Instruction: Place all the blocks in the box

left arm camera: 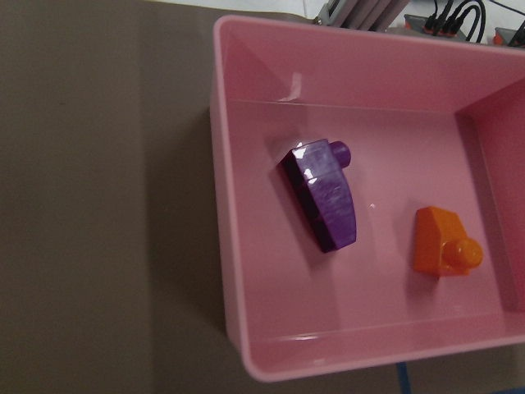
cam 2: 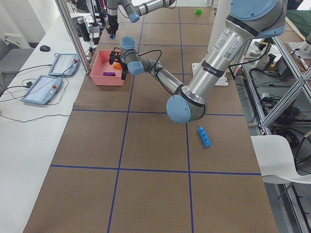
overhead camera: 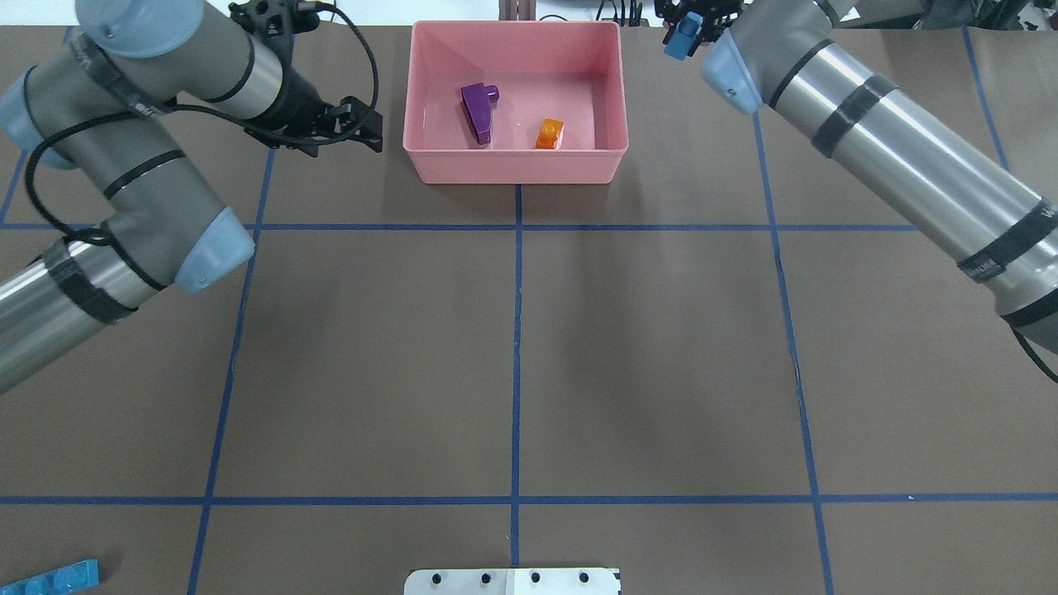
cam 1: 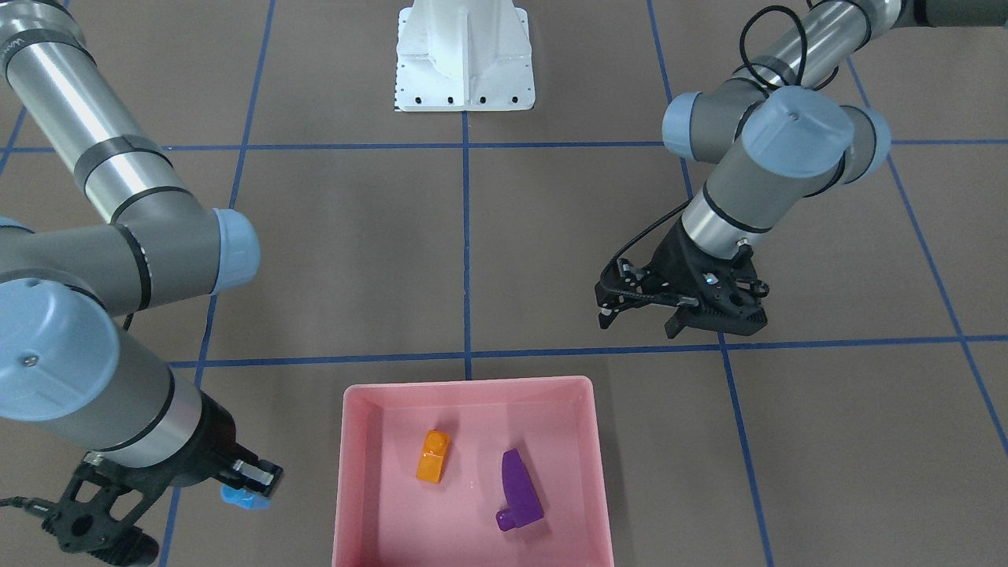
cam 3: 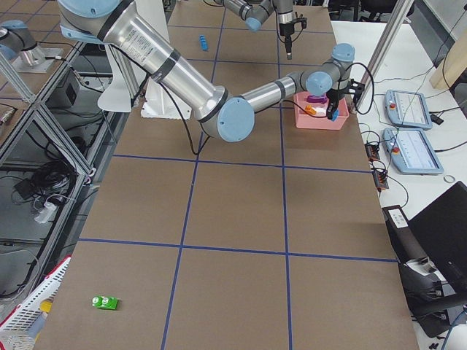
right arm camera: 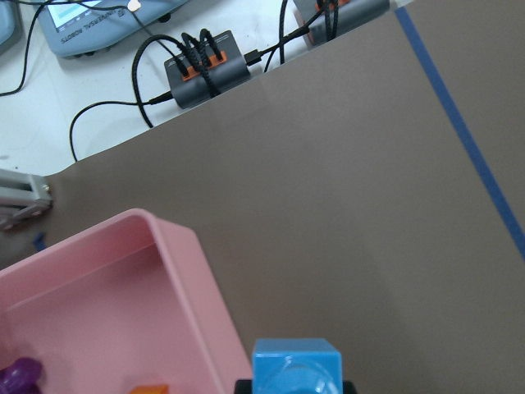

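Observation:
The pale pink box (overhead camera: 512, 169) stands at the table's far edge. In it lie the purple wedge (overhead camera: 478, 111) and the orange sloped brick (overhead camera: 550, 133), also seen in the left wrist view as wedge (left arm camera: 324, 197) and orange brick (left arm camera: 439, 242). My right gripper (overhead camera: 684, 31) is shut on the small blue brick (overhead camera: 683, 40), held just outside the box's right side; the brick fills the bottom of the right wrist view (right arm camera: 295, 369). My left gripper (overhead camera: 374, 130) is open and empty beside the box's left wall. The long blue brick (overhead camera: 54, 577) and the green brick (cam 3: 104, 302) lie far off.
The white robot base (cam 1: 465, 59) stands at the near middle edge. Cables and a hub (right arm camera: 205, 70) lie just past the table's far edge. Tablets (cam 2: 60, 65) sit on the side bench.

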`<control>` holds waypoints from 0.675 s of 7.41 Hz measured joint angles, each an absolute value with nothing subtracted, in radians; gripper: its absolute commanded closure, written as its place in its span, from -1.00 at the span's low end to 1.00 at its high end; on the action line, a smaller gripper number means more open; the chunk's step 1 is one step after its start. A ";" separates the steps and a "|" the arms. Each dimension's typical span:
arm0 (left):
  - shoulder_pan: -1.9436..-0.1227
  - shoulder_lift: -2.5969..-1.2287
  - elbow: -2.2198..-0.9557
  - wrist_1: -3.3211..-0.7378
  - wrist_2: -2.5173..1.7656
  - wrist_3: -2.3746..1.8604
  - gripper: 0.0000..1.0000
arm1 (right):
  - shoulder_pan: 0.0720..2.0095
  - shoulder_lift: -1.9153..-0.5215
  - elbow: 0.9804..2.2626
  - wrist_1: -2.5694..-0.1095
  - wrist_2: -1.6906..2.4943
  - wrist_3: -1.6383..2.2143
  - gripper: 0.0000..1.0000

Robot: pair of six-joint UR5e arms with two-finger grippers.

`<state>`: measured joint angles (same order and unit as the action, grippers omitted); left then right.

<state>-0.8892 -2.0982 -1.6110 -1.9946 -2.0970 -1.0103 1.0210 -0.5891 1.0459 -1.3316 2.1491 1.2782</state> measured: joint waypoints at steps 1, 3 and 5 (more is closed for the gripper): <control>-0.888 -1.977 -1.713 -1.988 -2.099 -0.975 -1.00 | 0.983 -0.546 1.042 -1.350 2.115 1.318 1.00; -0.877 -1.721 -1.903 -1.986 -2.095 -0.866 -1.00 | 0.908 -0.459 0.950 -1.301 2.031 1.356 1.00; -0.771 -1.519 -2.000 -1.993 -2.026 -0.710 -1.00 | 0.852 -0.420 0.852 -1.200 1.961 1.382 -1.00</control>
<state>-0.7711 -1.5193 -2.0001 -1.9927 -2.0259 -0.7102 0.8519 -0.4201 0.8524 -1.2004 1.9608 1.3819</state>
